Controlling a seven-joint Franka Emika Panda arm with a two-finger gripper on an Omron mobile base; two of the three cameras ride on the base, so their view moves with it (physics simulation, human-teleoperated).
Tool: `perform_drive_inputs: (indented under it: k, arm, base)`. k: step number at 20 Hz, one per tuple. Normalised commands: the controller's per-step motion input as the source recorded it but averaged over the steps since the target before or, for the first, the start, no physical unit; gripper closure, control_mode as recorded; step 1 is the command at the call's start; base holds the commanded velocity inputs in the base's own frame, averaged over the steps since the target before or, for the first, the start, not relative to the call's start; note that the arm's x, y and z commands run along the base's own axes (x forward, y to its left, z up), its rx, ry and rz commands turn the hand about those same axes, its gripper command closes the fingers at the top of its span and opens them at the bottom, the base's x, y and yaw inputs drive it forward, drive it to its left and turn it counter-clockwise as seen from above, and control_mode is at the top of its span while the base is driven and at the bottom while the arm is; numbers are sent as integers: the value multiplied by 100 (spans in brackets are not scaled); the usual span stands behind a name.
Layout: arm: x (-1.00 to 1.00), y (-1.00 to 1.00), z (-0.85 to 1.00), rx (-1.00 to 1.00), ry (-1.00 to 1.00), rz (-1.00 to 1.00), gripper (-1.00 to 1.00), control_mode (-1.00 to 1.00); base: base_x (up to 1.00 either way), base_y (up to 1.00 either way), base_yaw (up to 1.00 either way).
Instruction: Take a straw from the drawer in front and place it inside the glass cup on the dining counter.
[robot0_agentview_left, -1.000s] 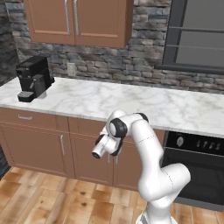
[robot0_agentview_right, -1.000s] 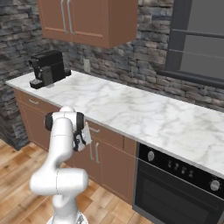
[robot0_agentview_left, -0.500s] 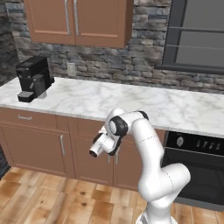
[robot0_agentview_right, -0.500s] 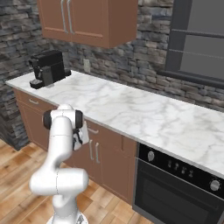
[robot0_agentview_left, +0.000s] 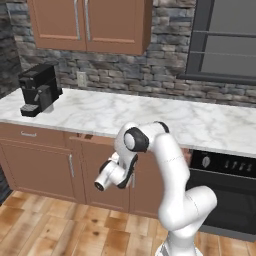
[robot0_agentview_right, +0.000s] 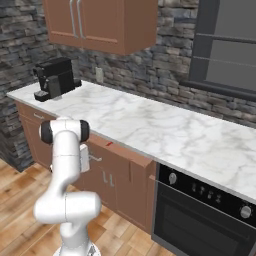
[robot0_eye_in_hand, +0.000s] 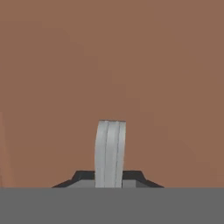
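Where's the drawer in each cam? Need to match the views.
Left base view: the drawer sits just under the marble counter edge, left of centre, partly behind the arm's hand.
Right base view: the drawer is under the counter edge, right of the arm, left of the oven.
Hand view: its brown front is the backdrop, with its silver handle between the jaws.
Shared landmark: the black coffee machine, in both base views.

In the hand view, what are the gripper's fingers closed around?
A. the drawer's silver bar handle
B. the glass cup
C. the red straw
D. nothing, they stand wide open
A: in the hand view the gripper is clamped on the silver bar handle, with the brown drawer front right behind it.
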Motion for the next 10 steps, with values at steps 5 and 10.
perform_drive_inputs:
  k: [5,10]
  arm:
    - [-100,25,0,7,0,-3,100,-100]
    - [-100,24,0,7,0,-3,100,-100]
  base:
    - [0,0,0]
    - [0,0,0]
